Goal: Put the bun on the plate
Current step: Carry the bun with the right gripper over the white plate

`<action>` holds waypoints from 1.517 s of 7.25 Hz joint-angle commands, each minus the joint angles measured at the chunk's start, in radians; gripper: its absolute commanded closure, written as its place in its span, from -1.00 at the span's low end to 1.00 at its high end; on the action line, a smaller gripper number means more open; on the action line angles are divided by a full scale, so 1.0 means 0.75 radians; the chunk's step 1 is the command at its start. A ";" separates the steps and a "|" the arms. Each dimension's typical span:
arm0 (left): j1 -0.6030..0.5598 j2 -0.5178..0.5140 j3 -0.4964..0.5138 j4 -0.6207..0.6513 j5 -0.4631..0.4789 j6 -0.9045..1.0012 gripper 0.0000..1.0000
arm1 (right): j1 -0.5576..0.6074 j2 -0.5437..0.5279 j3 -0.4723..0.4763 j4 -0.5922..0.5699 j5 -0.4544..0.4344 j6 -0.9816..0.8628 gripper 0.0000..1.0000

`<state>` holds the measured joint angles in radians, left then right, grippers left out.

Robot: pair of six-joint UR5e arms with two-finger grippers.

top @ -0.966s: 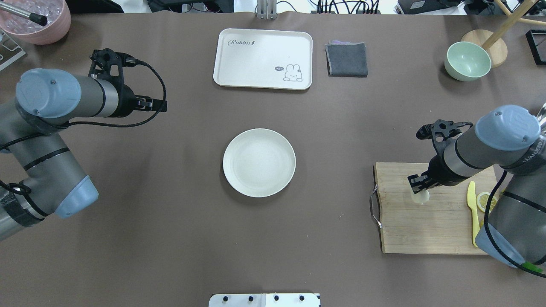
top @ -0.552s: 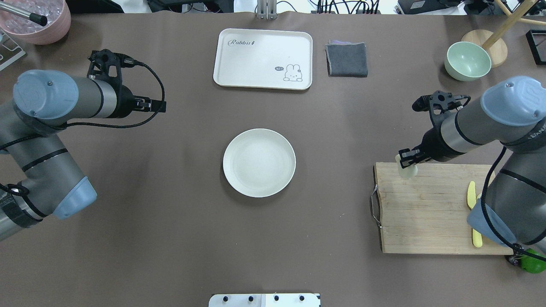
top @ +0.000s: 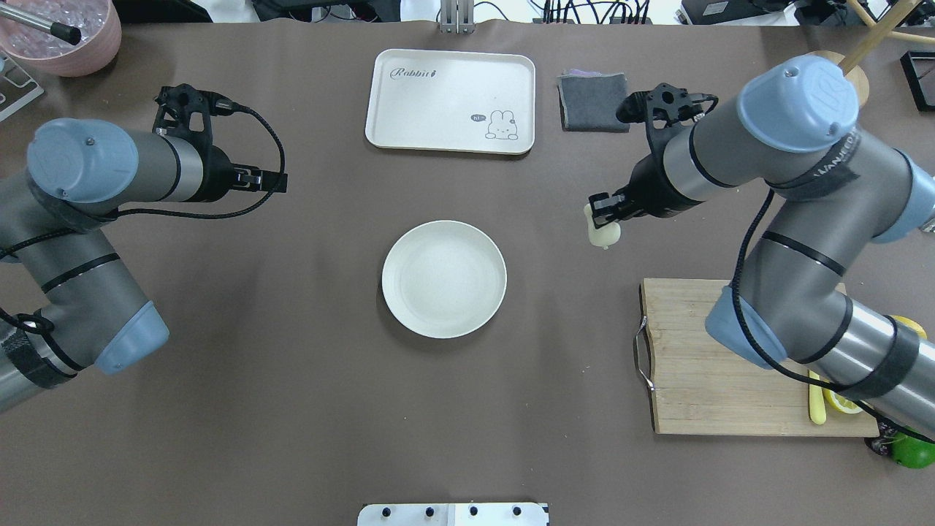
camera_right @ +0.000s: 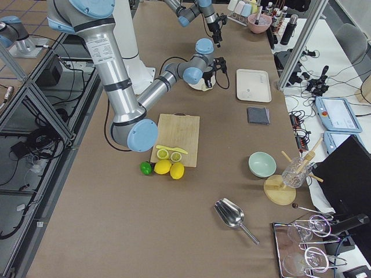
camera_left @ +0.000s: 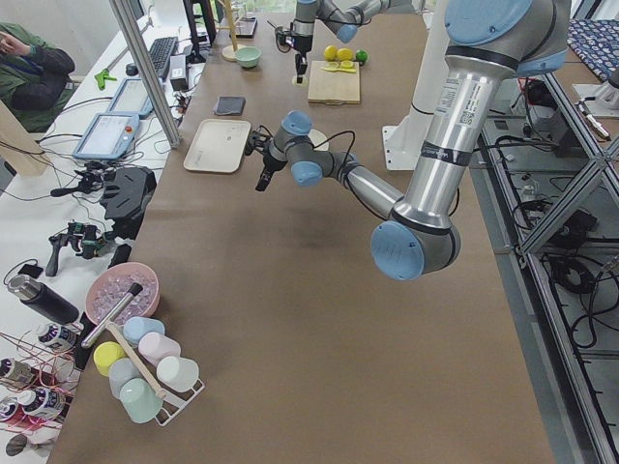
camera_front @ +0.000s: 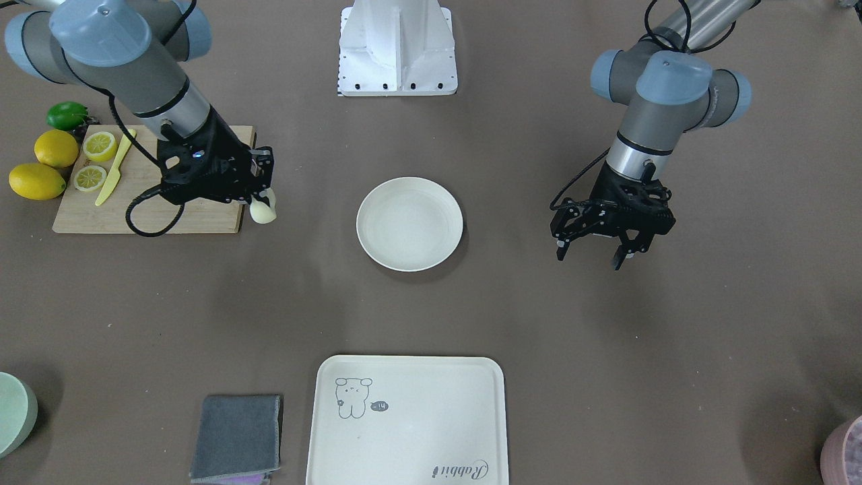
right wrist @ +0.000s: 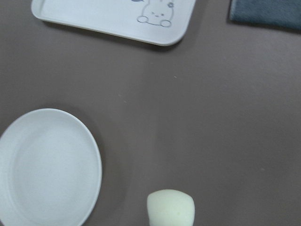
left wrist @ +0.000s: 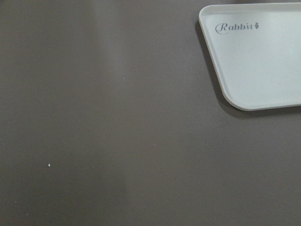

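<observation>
The bun [top: 603,234], a small pale cream lump, hangs above the brown table with my right gripper [top: 602,214] shut on it. It is to the right of the plate [top: 443,279] in the overhead view, beyond the cutting board's far left corner. The front view shows the bun [camera_front: 263,213] below the right gripper [camera_front: 262,197], left of the round off-white plate [camera_front: 409,223], which holds nothing. In the right wrist view the bun [right wrist: 170,209] sits at the bottom edge and the plate [right wrist: 47,169] at lower left. My left gripper [camera_front: 591,254] stands open over bare table, well apart from the plate.
A cream tray [top: 450,101] with a drawn animal and a folded grey cloth [top: 594,102] lie beyond the plate. A wooden cutting board [top: 719,365] carries a yellow knife [camera_front: 114,172] and lemon halves [camera_front: 94,162]; whole lemons [camera_front: 40,168] lie beside it. A pink bowl [top: 69,40] stands far left.
My right gripper has lifted the bun off the cutting board and carried it away from the robot and leftward, toward the plate. The left arm has hardly moved.
</observation>
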<state>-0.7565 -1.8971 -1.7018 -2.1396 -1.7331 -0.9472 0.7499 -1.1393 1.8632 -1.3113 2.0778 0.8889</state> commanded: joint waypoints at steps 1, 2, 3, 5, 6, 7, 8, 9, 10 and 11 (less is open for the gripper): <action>-0.002 0.006 0.005 -0.021 0.002 -0.056 -0.96 | -0.079 0.171 -0.097 0.002 -0.076 -0.001 1.00; -0.002 -0.005 0.005 -0.021 0.002 -0.056 -0.96 | -0.114 0.246 -0.160 0.002 -0.093 0.001 1.00; -0.002 -0.005 0.001 -0.021 0.002 -0.058 -0.96 | -0.167 0.298 -0.209 0.002 -0.168 0.001 1.00; -0.002 -0.005 0.013 -0.021 0.004 -0.058 -0.96 | -0.214 0.359 -0.312 0.016 -0.224 -0.001 1.00; -0.002 -0.001 0.011 -0.023 0.004 -0.058 -0.96 | -0.239 0.378 -0.363 0.056 -0.246 -0.001 1.00; -0.002 0.001 0.005 -0.023 0.004 -0.060 -0.96 | -0.261 0.386 -0.398 0.097 -0.255 -0.001 1.00; 0.000 0.001 0.009 -0.023 0.008 -0.062 -0.96 | -0.284 0.396 -0.422 0.106 -0.275 -0.001 1.00; 0.000 0.003 0.011 -0.023 0.010 -0.060 -0.96 | -0.298 0.414 -0.449 0.116 -0.289 -0.001 1.00; 0.000 0.001 0.013 -0.023 0.010 -0.058 -0.96 | -0.314 0.413 -0.451 0.118 -0.289 -0.001 1.00; 0.000 0.003 0.015 -0.023 0.010 -0.056 -0.96 | -0.337 0.409 -0.459 0.136 -0.296 0.005 -0.95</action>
<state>-0.7564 -1.8953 -1.6923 -2.1568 -1.7261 -0.9911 0.5157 -0.8324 1.5273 -1.2212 1.8615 0.8892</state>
